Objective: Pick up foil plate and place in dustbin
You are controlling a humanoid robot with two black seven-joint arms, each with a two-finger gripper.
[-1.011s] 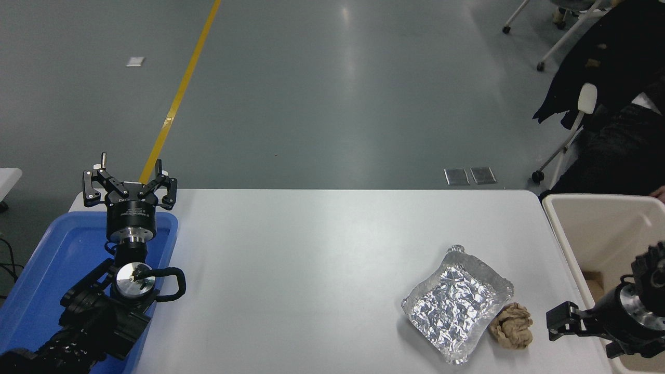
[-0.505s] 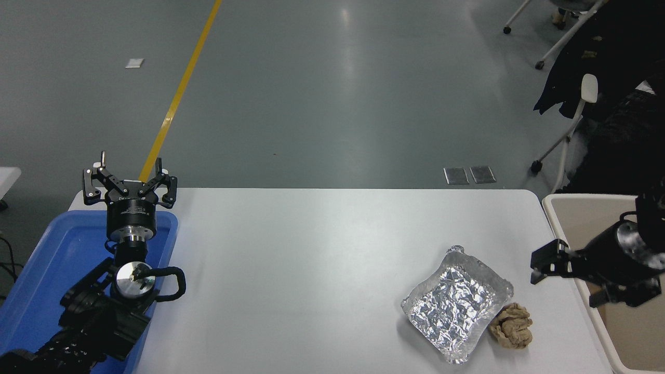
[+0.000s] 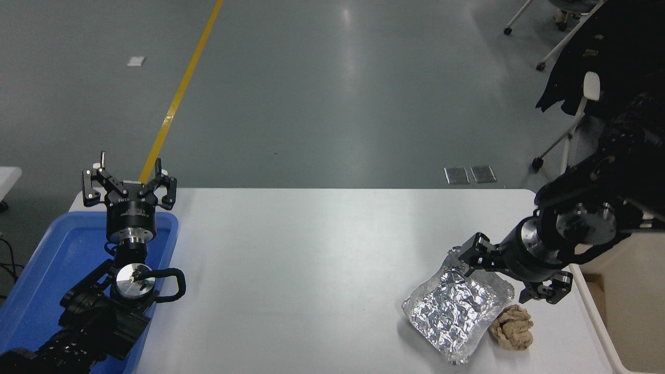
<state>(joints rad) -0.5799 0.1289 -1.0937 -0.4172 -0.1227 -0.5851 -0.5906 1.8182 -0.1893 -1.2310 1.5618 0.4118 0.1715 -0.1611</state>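
The foil plate (image 3: pixel 449 311) lies on the white table (image 3: pixel 311 259) at the front right, shiny and crinkled. My right gripper (image 3: pixel 500 276) is open and hovers over the plate's far right corner, one finger above the far rim and the other past the right rim; I cannot tell whether it touches the foil. The arm comes in from the right edge and covers part of the cream dustbin (image 3: pixel 641 306), which stands off the table's right end. My left gripper (image 3: pixel 130 179) is open and parked above the blue tray at the far left.
A crumpled brown paper ball (image 3: pixel 512 327) lies just right of the plate's near corner. A shallow blue tray (image 3: pixel 47 259) sits at the table's left end under the left arm. Chairs and dark clothing (image 3: pixel 613 62) are beyond the far right corner.
My right arm has swung up from the lower right, over the dustbin, and left onto the table, so its open gripper is now over the foil plate. The plate, ball and left arm have not moved.
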